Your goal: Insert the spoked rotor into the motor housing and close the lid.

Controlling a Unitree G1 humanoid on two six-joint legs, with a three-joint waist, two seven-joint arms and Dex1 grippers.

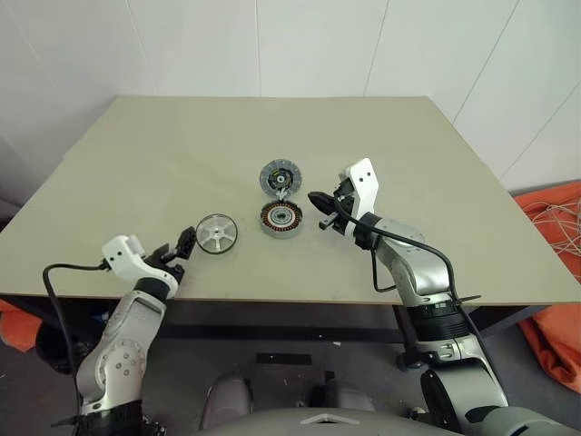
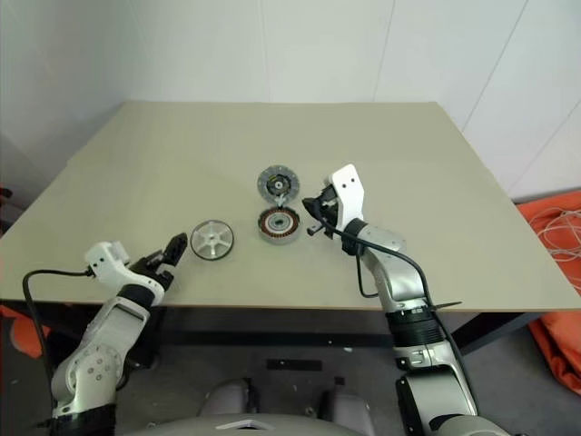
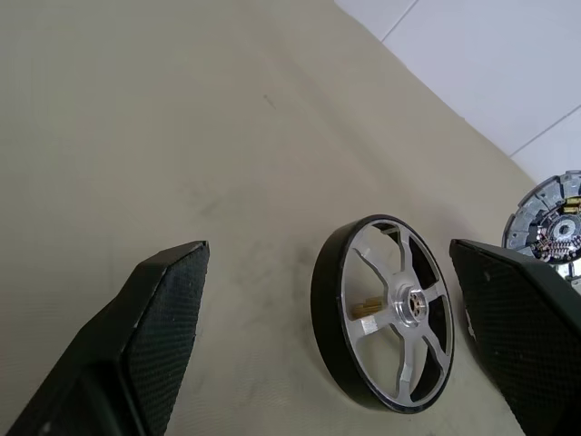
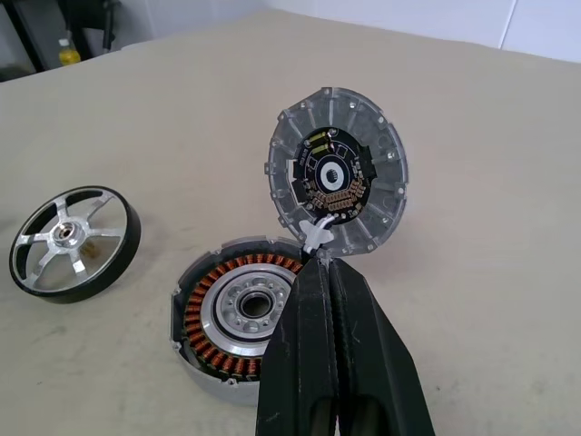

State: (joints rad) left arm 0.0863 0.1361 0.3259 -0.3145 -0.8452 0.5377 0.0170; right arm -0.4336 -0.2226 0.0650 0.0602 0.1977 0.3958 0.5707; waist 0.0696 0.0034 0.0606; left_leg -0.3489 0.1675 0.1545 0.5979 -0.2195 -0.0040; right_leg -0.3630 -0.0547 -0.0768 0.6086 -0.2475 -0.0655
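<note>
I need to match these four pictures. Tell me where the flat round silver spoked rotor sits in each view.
Left eye view: the silver spoked rotor rests on the beige table, ahead of the left gripper.
Right eye view: rotor, same spot.
Left wrist view: rotor between the open black fingers.
Right wrist view: rotor at the left edge.
Shared landmark: the round grey lid with the circuit board.
</note>
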